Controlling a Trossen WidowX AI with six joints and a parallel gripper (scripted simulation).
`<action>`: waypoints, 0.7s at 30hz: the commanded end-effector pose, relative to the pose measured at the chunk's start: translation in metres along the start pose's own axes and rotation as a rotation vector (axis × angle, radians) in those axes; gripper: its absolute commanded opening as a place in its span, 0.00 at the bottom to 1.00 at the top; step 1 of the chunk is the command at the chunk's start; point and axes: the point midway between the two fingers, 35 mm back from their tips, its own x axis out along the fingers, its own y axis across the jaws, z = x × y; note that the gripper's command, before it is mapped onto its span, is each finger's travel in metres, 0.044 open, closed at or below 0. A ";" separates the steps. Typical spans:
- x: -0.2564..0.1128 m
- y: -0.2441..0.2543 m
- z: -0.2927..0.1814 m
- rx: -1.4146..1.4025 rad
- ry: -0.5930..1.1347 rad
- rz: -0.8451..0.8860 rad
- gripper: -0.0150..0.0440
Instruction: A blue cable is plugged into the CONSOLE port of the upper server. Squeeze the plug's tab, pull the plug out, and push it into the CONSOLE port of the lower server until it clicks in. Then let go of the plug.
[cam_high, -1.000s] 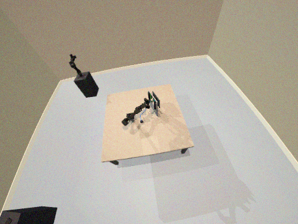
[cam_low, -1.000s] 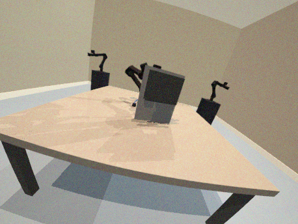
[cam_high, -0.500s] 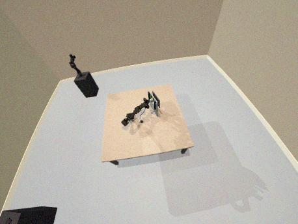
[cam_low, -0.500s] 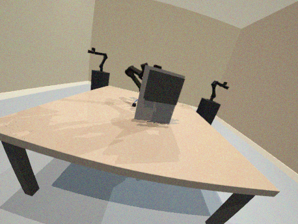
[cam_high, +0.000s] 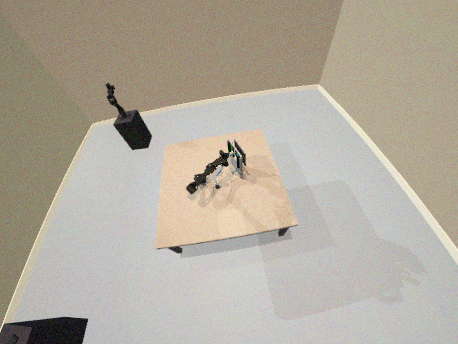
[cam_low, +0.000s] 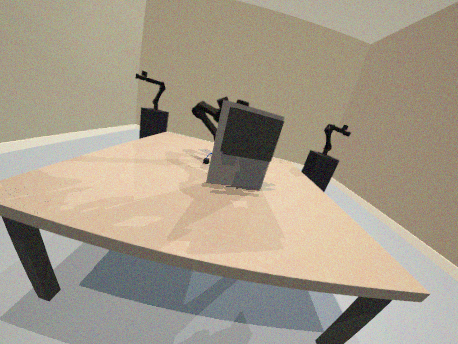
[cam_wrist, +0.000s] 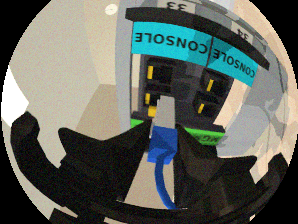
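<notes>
My gripper is shut on the blue plug, with a fingertip on each side. The plug's pale grey front end points at the port block and covers part of a lower-left port; its full length shows in front of the block, and no part of it is seen inside a port. The blue cable trails from the plug. Two teal CONSOLE labels read upside down above the ports. Which server is upper or lower is unclear. The gripper is hidden in the exterior view.
The server stand stands upright on the table. A green strip runs beside the ports. A small black block sits at the cable's far end. Other arms on dark pedestals stand off the table.
</notes>
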 end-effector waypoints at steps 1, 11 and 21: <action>-0.003 0.003 -0.001 0.007 -0.006 0.011 0.25; -0.007 0.003 -0.006 0.007 -0.006 0.011 0.25; -0.012 0.003 -0.011 0.007 -0.006 0.011 0.25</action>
